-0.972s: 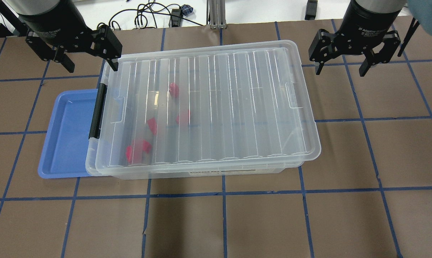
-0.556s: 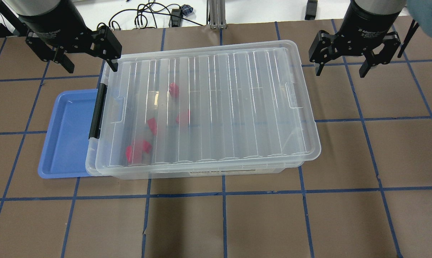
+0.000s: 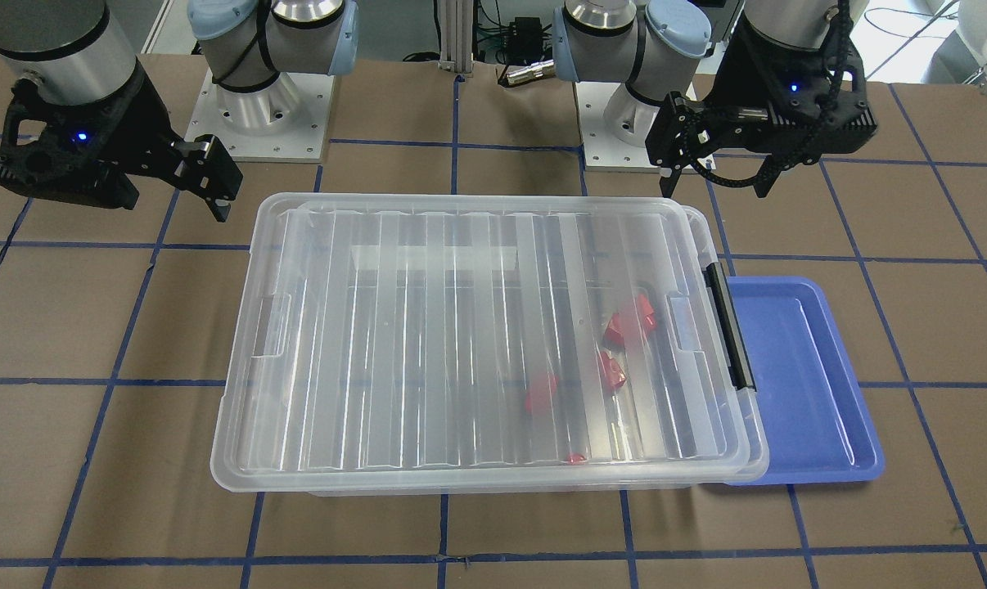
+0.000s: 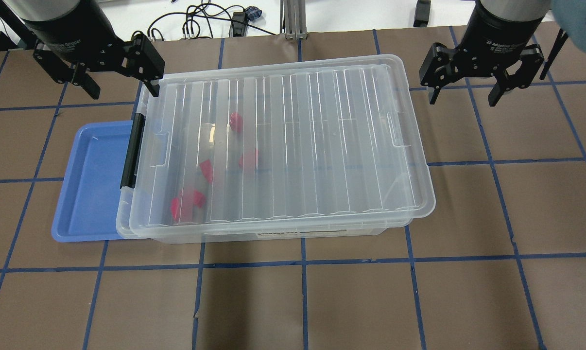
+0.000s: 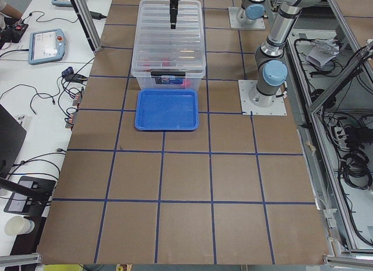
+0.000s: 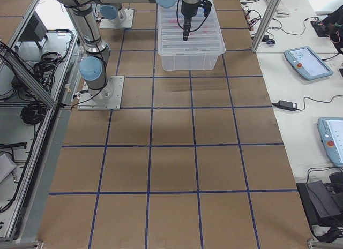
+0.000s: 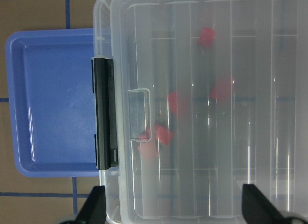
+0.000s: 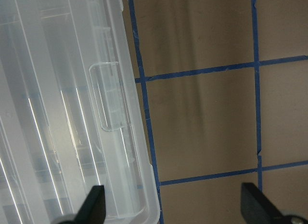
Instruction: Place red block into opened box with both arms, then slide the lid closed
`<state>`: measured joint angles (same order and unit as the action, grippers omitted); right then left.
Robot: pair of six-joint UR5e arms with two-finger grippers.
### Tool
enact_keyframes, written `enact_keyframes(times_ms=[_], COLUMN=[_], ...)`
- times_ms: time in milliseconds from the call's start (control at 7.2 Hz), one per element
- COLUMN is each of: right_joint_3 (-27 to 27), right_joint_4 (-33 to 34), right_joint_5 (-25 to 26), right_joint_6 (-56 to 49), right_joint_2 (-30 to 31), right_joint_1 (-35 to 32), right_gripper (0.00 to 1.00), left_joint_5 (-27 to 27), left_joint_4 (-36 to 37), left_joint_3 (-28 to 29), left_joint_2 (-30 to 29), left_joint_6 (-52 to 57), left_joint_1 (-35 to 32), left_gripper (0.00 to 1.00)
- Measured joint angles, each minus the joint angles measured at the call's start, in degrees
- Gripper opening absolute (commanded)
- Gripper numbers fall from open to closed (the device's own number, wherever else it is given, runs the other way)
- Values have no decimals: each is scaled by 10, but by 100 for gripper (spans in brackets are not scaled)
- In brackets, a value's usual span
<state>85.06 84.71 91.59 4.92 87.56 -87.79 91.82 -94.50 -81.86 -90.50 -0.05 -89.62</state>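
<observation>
The clear box (image 4: 273,235) lies across the table with its black bar (image 4: 131,150) at the left end. The ribbed lid (image 4: 298,146) rests on top, skewed and overhanging the right end; a thin strip of rim shows by the bar. Several red blocks (image 4: 235,121) lie inside under the lid, toward the bar end (image 7: 207,37). My left gripper (image 4: 124,91) hangs open above the box's back left corner, holding nothing. My right gripper (image 4: 462,98) hangs open beyond the back right corner, clear of the lid's notch (image 8: 110,96).
A shallow blue tray (image 4: 91,184) with nothing in it sits against the box's bar end, partly tucked under it. Brown table with blue tape grid (image 4: 302,291) extends in front and to the right. Cables (image 4: 200,19) lie past the back edge.
The right gripper has not moved. Box, lid, blocks and left gripper stay as they were.
</observation>
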Motion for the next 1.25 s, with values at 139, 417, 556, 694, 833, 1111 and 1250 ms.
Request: enact_keyframes(times_ms=[139, 417, 556, 694, 833, 1111, 1250], right_joint_3=[0, -6, -6, -4, -4, -3, -4], right_joint_4=[1, 1, 0, 0, 1, 7, 8], right_joint_5=[1, 0, -2, -5, -6, -6, -6], right_joint_6=[0, -1, 0, -1, -2, -3, -2], right_joint_2=[0, 0, 0, 0, 1, 0, 1], right_joint_1=[0, 1, 1, 2, 2, 3, 3], right_gripper=[100, 100, 100, 100, 100, 100, 100], left_joint_5=[0, -1, -2, -3, -3, -3, -3], left_joint_4=[0, 0, -1, -1, -1, 0, 0], left_joint_3=[0, -1, -1, -1, -1, -1, -1], left_joint_2=[0, 1, 1, 1, 1, 1, 1], left_joint_6=[0, 0, 0, -1, -1, 0, 0], left_joint_1=[1, 1, 0, -1, -1, 0, 0], left_gripper=[100, 100, 100, 100, 100, 100, 100])
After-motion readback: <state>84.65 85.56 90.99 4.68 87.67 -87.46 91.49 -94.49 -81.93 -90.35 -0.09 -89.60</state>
